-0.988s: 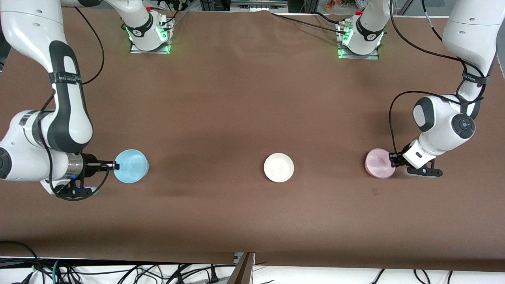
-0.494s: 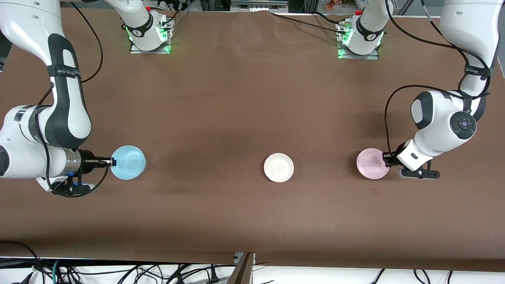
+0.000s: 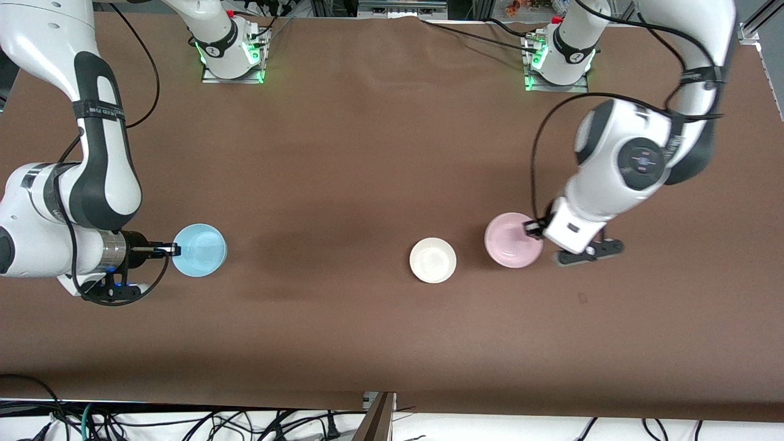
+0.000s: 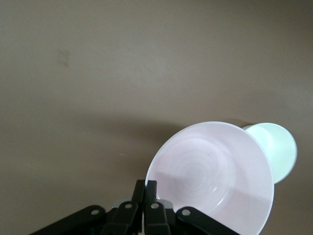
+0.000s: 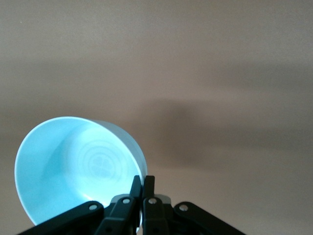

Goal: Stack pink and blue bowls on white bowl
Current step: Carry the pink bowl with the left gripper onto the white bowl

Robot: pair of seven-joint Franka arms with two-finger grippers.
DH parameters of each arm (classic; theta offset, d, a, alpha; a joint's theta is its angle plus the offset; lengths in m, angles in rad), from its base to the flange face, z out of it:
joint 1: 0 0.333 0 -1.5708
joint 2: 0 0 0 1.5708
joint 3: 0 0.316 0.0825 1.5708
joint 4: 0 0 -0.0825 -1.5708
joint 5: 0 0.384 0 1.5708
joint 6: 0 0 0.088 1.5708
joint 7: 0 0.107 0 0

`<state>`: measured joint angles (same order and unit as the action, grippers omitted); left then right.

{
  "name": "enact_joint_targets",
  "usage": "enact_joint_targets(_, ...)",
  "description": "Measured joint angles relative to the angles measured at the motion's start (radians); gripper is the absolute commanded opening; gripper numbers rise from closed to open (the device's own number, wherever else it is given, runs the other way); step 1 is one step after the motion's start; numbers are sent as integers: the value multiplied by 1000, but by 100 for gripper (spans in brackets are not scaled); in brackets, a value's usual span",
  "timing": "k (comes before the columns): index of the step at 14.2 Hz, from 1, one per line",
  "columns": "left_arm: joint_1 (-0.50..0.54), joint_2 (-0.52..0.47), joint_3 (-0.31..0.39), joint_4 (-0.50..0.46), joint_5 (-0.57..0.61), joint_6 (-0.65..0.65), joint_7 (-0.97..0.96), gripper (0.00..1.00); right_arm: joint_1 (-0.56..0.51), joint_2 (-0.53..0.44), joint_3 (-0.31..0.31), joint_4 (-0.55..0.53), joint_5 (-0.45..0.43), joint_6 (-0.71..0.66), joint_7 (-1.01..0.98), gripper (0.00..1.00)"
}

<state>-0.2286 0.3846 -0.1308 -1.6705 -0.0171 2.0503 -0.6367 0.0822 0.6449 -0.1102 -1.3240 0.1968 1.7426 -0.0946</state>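
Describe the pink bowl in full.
The pink bowl is small, round, shallow, plain and glossy, pale pink, with faint rings inside. The left gripper is shut on its rim and holds it up, tilted, above the brown table, beside the white bowl, toward the left arm's end. Nothing else touches it.

The white bowl (image 3: 433, 260) sits on the tabletop (image 3: 367, 153) between the two arms' ends, nearer the left one. The pink bowl (image 3: 513, 239) hangs just beside it, toward the left arm's end, pinched at its rim by the left gripper (image 3: 530, 229). The blue bowl (image 3: 199, 250) is well apart, at the right arm's end, its rim pinched by the right gripper (image 3: 173, 249).
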Motion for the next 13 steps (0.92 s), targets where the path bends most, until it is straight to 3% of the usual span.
enact_joint_targets(7, -164, 204, 1, 78, -23, 314, -444, 0, 0, 0, 0, 0, 0, -2, 1, 0)
enact_joint_targets(13, -175, 270, 11, 134, -23, 346, -492, 0, 0, 0, 0, 0, 0, -3, 3, 0)
